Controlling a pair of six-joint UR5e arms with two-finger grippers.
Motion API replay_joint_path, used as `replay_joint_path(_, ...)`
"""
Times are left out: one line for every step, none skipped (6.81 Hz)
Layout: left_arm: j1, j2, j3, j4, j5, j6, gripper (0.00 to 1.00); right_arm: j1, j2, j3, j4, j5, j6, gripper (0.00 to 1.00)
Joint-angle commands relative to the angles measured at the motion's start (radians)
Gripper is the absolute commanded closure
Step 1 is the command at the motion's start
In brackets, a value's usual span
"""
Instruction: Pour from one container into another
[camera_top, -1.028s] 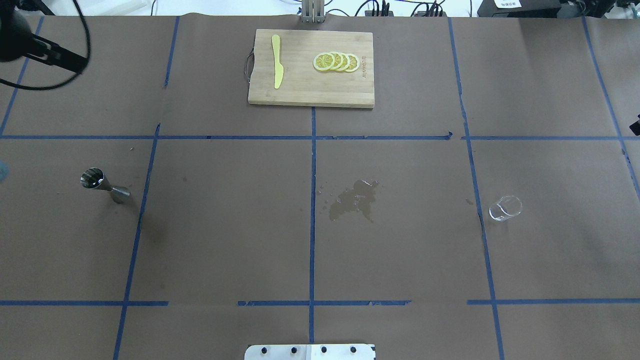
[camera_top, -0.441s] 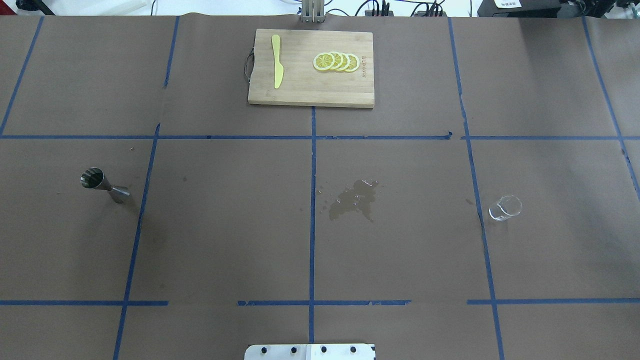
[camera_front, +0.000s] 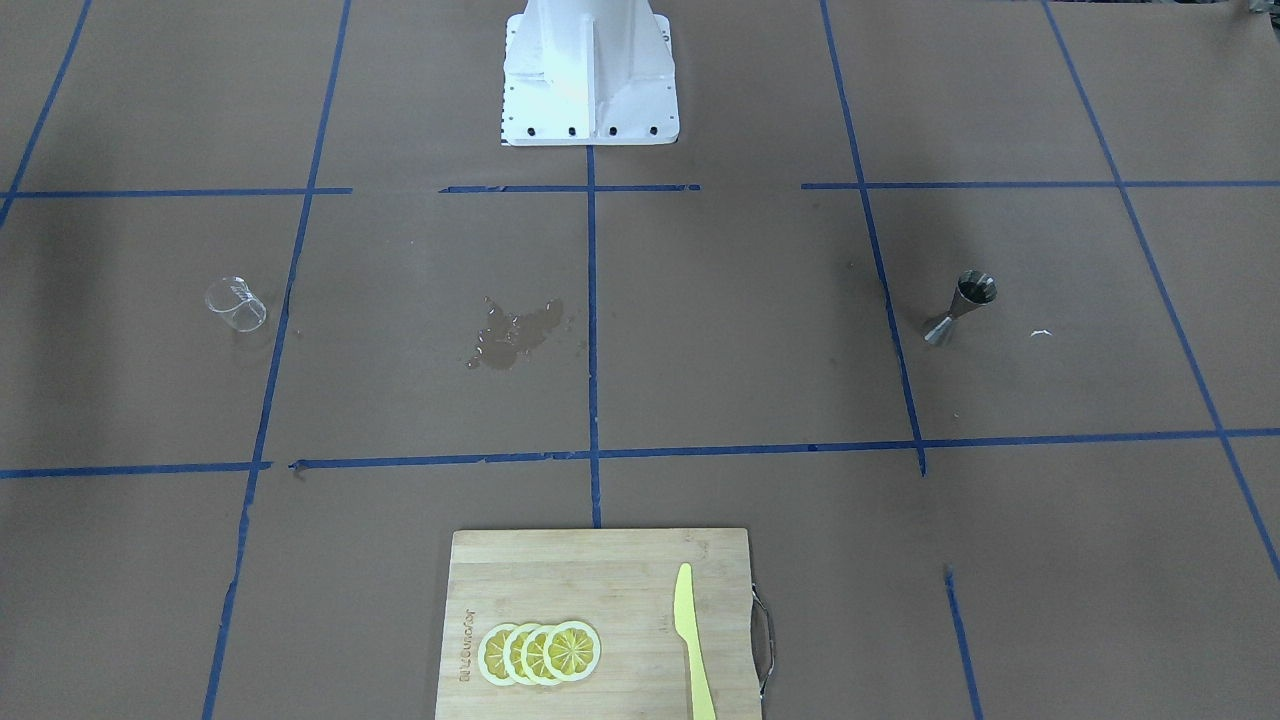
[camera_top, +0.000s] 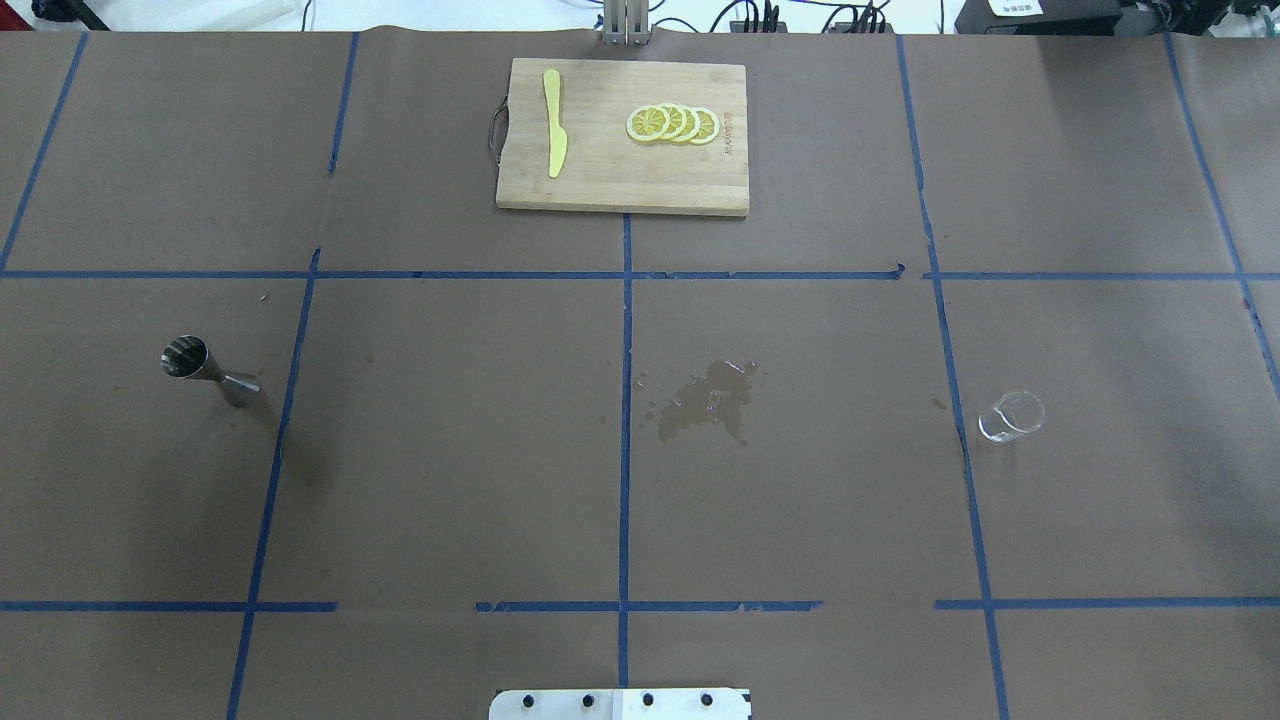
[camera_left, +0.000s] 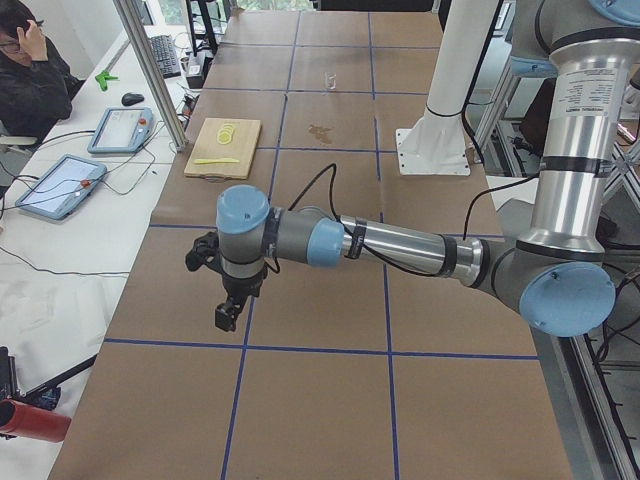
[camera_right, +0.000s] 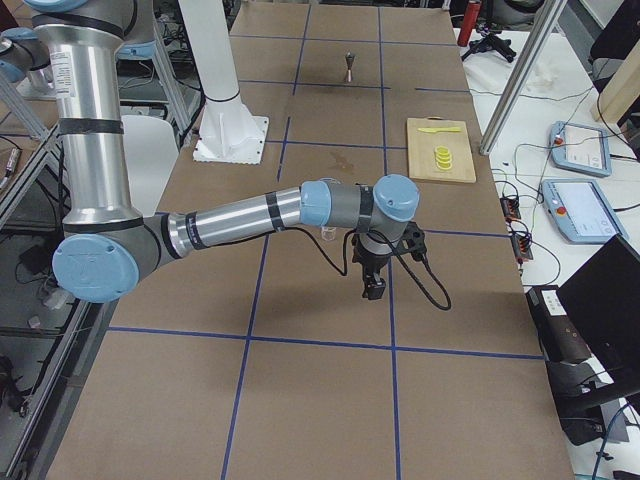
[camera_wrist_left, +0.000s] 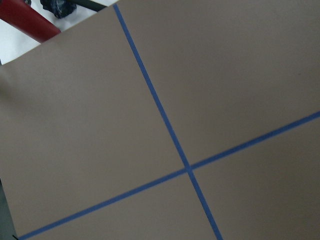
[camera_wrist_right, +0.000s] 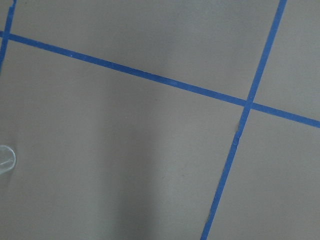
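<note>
Only the two side views catch the arms: the left gripper (camera_left: 227, 316) and right gripper (camera_right: 375, 290) each hang over the brown paper-covered table (camera_top: 450, 450), but whether their claws are spread or pressed together cannot be told. From overhead, the small clear cup (camera_top: 1011, 416) stands mouth-up at the right. The silvery hourglass steel jigger (camera_top: 208, 370) stands well apart at the left, long axis vertical, with a wet stain (camera_top: 705, 400) between them.

Bare brown paper (camera_top: 450, 470) rings the silvery steel jigger (camera_top: 208, 368) and clear cup (camera_top: 1011, 415) (well apart); the wet patch (camera_top: 708, 402) between seems flat.
</note>
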Motion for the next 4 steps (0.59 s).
replay_joint_path(-0.003,0.038,0.151,-0.163,0.009,0.003,0.0,-0.002,-0.007,-0.005,0.002,-0.007,0.106,0.0)
replay_joint_path(-0.003,0.037,0.151,-0.162,0.008,-0.004,0.0,0.0,-0.009,-0.014,0.002,-0.005,0.109,0.0)
replay_joint_path(-0.003,0.037,0.138,-0.153,0.009,-0.007,0.0,0.0,-0.019,-0.021,0.004,-0.007,0.105,0.0)
replay_joint_path(-0.002,0.035,0.131,-0.155,0.003,-0.079,0.0,0.001,-0.021,-0.038,0.023,-0.007,0.103,0.0)
